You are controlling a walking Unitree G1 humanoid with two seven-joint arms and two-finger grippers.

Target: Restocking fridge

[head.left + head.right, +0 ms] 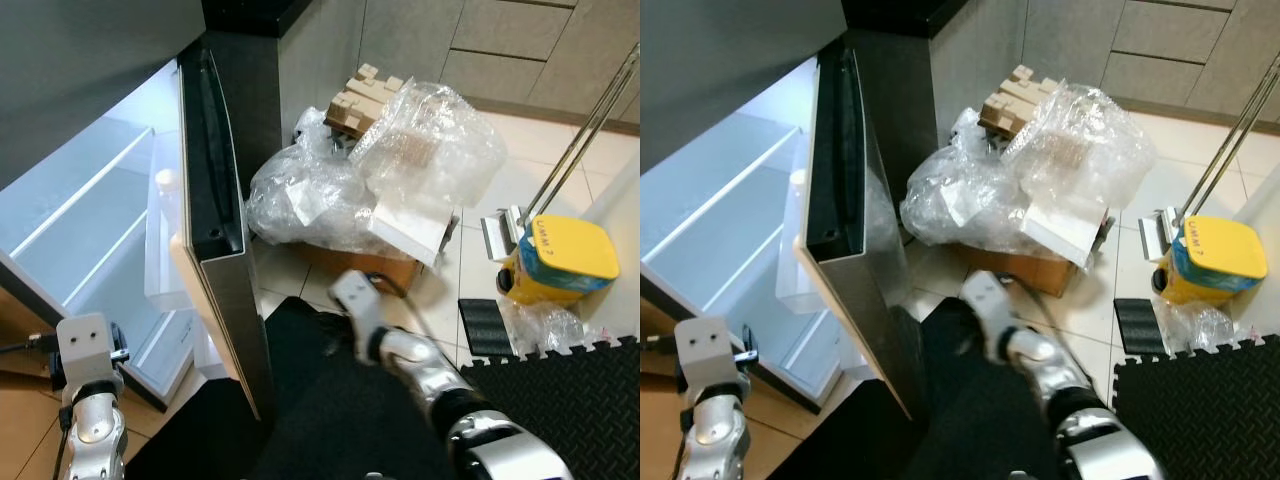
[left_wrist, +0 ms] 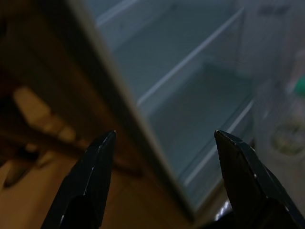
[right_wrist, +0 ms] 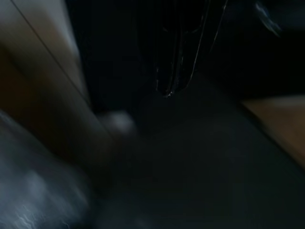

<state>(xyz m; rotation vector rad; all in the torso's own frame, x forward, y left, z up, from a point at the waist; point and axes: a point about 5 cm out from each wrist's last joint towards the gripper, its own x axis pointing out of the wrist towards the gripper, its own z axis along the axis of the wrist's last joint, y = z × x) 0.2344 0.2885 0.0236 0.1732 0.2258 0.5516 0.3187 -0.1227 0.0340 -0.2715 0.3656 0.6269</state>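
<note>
the left gripper [image 2: 162,181] is hanging low by the open fridge [image 1: 90,230], jaws spread and holding nothing. the fridge door [image 1: 215,240] is standing edge-on between the two arms, and the blurred right arm [image 1: 400,355] is clear of it; its fingers i cannot tell. nothing is being carried for restocking. i'm counting one cardboard box [image 1: 375,265] under two heaps of bubble wrap [image 1: 330,195], and one yellow mop bucket [image 1: 560,260] at the mat's [image 1: 570,400] far corner.

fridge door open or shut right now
Open. The fridge door stands swung out edge-on, and the lit white shelves inside are exposed beside it.
</note>
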